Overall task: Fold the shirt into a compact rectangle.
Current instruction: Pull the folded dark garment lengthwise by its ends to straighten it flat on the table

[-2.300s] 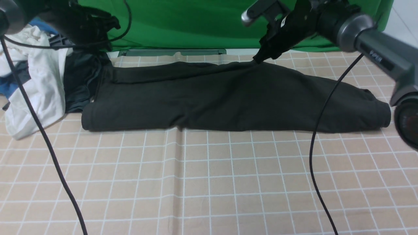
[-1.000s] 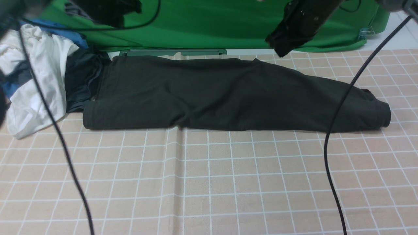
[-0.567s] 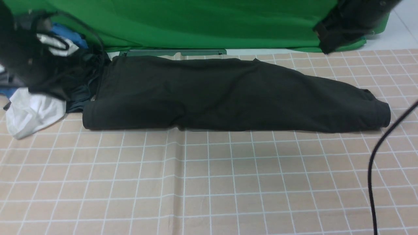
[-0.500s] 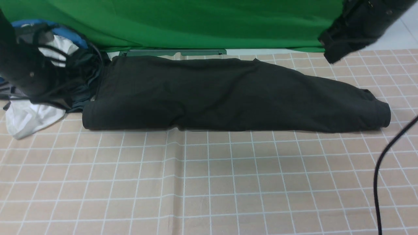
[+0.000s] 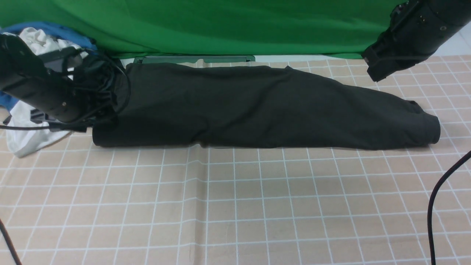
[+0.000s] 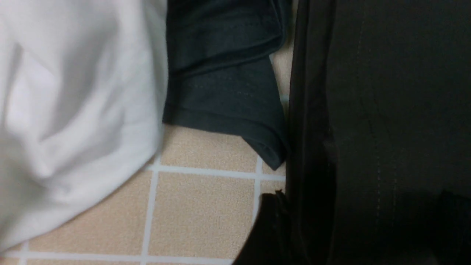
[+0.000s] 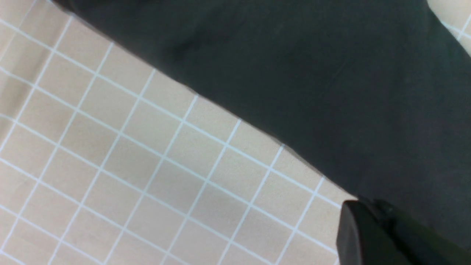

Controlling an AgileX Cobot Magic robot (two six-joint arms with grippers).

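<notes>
Lying as a long, narrow band across the far half of the checked tablecloth, the shirt stretched from a heap of other clothes on the robot's left to a tapered end near the right edge. The left gripper sat low at the shirt's left end, its fingers spread apart over the hem and gripping nothing. The right gripper hung above the right part of the shirt, fingers closed and empty.

The lengthwise folds appeared done, and the step in hand looked to be the end-to-end fold that would shorten the band into a rectangle. The next move would likely call for the left fingers to close on every layer at that end. They would have to leave behind the dark grey garment lying just beside the hem and the white garment next to it. The right gripper would probably need to open and come down before it could help.
</notes>
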